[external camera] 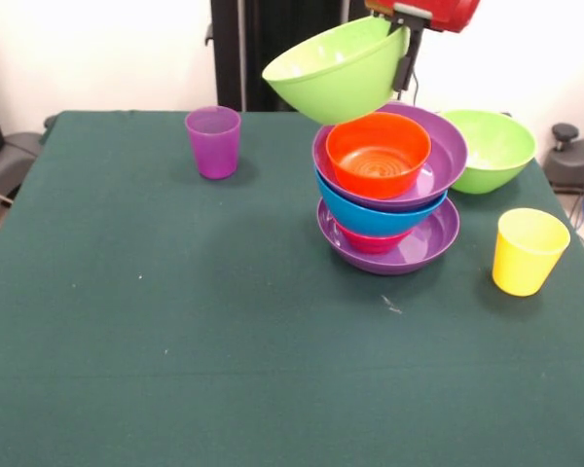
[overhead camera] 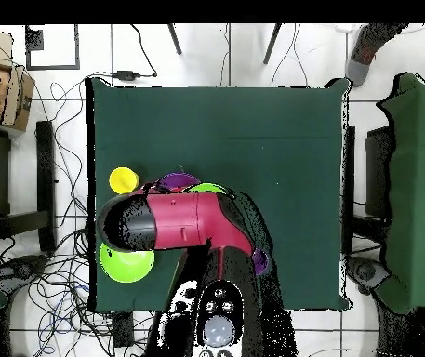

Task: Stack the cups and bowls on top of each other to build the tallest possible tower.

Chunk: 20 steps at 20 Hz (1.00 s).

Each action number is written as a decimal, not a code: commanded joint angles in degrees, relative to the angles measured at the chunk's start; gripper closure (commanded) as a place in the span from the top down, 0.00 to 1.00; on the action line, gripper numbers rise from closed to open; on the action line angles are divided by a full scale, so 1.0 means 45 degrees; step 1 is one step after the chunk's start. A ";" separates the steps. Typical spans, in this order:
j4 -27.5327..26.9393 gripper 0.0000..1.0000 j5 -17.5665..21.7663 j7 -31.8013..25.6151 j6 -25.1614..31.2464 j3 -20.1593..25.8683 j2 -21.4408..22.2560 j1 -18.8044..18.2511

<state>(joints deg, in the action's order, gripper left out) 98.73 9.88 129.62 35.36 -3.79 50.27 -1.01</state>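
— So where is the gripper right now?

— Up high, above the tower. It comes down from the red arm and it is pinched on the rim of a lime green bowl. One finger is outside the wall, and the other one is hidden inside.

— Is the bowl flat?

— No, it hangs tilted. Its open side faces up and toward the purple cup's side. The gripper holds the edge that is nearest the tower, so most of the bowl hangs out to the side of the hand and a bit lower.

— Does it touch the tower?

— I cannot tell. Its bottom is just above the orange bowl, very close.

— What is in the tower?

— A wide purple bowl at the bottom on the green table. Then a small red-pink bowl, a big blue bowl, another purple bowl that leans a little, and the orange one sitting inside it.

— And the other things?

— A second lime green bowl sits on the table just beside the tower (behind it, on the yellow cup's side). The yellow cup stands upright near the tower. The purple cup stands upright well apart on the other side.

— What about from above?

— The arm hides most of the tower there.
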 commanded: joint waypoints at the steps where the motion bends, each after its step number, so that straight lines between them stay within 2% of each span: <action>1: -0.0942 0.00 -0.0475 0.2246 -0.0021 0.0101 -0.1065 0.0489; 20: -0.1301 0.00 -0.1067 0.2092 -0.0466 -0.0526 -0.1736 0.1068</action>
<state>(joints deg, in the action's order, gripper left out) 94.98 6.39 129.62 35.34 -7.42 44.27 2.26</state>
